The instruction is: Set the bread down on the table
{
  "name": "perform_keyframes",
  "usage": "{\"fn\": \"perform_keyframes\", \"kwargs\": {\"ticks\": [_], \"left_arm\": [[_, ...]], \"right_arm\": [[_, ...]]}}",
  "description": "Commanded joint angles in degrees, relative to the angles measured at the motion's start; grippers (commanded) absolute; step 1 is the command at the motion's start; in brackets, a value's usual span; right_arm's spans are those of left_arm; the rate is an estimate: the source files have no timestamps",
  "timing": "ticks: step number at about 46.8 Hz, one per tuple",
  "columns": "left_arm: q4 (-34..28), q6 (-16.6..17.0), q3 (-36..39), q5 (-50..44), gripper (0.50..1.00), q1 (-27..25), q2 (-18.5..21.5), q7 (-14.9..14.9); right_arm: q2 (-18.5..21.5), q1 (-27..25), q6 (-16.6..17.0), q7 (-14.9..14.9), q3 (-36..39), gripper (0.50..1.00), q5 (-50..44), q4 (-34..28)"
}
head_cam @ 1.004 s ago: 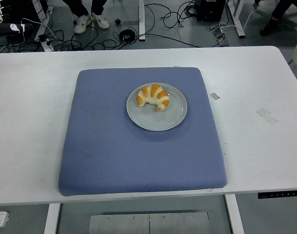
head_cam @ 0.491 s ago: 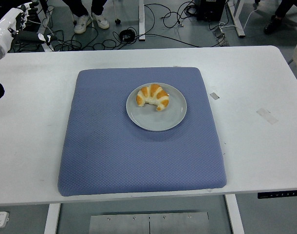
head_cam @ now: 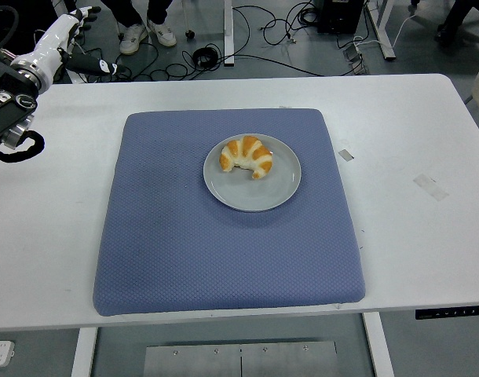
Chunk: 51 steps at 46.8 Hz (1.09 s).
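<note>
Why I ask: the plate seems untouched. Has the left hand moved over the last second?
Yes. The left hand has come in from the left edge, rightward toward the blue mat's far-left corner, closer to the croissant.

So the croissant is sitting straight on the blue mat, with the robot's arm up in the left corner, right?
Not quite. The head view shows the croissant on a grey plate, which rests on the blue mat. The left hand is indeed at the upper left.
</note>
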Motion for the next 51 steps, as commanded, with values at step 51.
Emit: {"fn": "perform_keyframes", "kwargs": {"ticks": [51], "left_arm": [[0.0,11.4,12.6,2.7,0.972,-3.6,-10.7,2.0]], "right_arm": [[0.0,0.0,0.0,0.0,0.0,1.000,0.0,0.0]]}}
